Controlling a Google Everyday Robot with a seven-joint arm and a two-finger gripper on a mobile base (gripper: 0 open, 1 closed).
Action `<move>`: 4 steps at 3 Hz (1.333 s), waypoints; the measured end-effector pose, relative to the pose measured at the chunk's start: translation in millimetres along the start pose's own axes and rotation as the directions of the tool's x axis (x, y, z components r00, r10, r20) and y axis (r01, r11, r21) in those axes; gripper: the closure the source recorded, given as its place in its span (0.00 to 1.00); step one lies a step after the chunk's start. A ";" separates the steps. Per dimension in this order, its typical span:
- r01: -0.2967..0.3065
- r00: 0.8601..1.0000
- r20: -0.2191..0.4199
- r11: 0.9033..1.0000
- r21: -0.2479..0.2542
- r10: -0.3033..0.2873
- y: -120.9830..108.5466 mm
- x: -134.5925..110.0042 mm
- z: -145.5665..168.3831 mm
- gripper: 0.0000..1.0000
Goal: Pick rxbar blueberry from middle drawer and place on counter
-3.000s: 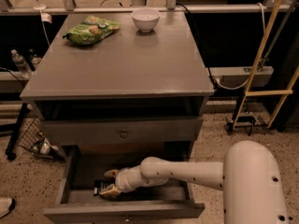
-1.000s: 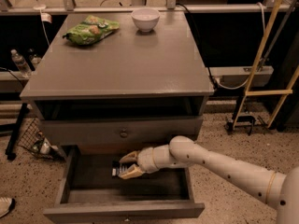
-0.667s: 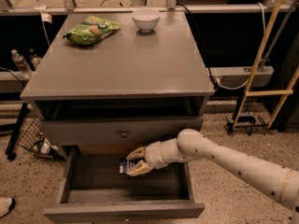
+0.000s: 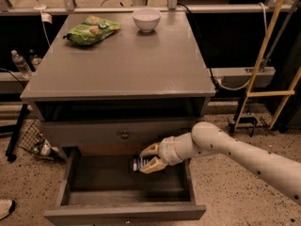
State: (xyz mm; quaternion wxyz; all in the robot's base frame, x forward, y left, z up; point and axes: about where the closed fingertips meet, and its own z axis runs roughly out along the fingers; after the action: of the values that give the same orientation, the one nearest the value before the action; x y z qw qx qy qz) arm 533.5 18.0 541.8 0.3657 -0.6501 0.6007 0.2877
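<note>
My gripper (image 4: 148, 158) is shut on the rxbar blueberry (image 4: 139, 164), a small dark bar with white lettering. It holds the bar above the back right part of the open middle drawer (image 4: 99, 180), just below the closed drawer front (image 4: 123, 134) with a round knob. The white arm (image 4: 235, 149) reaches in from the right. The grey counter (image 4: 127, 60) lies above, well clear of the gripper.
A green snack bag (image 4: 90, 31) and a white bowl (image 4: 146, 19) sit at the back of the counter. A wooden ladder (image 4: 263, 60) stands to the right. A wire basket (image 4: 33, 140) and bottles are at left.
The gripper has lifted the bar off the drawer bottom and carried it up and to the right, toward the drawer's back right. The arm has drawn back to the right.
</note>
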 end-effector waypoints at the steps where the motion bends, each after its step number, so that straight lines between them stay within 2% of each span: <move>1: 0.007 1.000 -0.006 1.000 0.004 -0.007 0.1 -3.7 -3.1 1.00; 2: 0.057 0.997 -0.046 0.998 0.034 -0.056 0.6 -28.3 -24.4 1.00; 3: 0.118 0.990 -0.087 0.992 0.053 -0.113 -3.0 -56.7 -48.9 1.00; 4: 0.157 0.984 -0.094 0.987 0.046 -0.152 -11.8 -78.4 -67.7 1.00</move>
State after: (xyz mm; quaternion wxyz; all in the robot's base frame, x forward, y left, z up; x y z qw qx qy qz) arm 531.9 7.3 645.5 0.3766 -0.6971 0.5719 0.2126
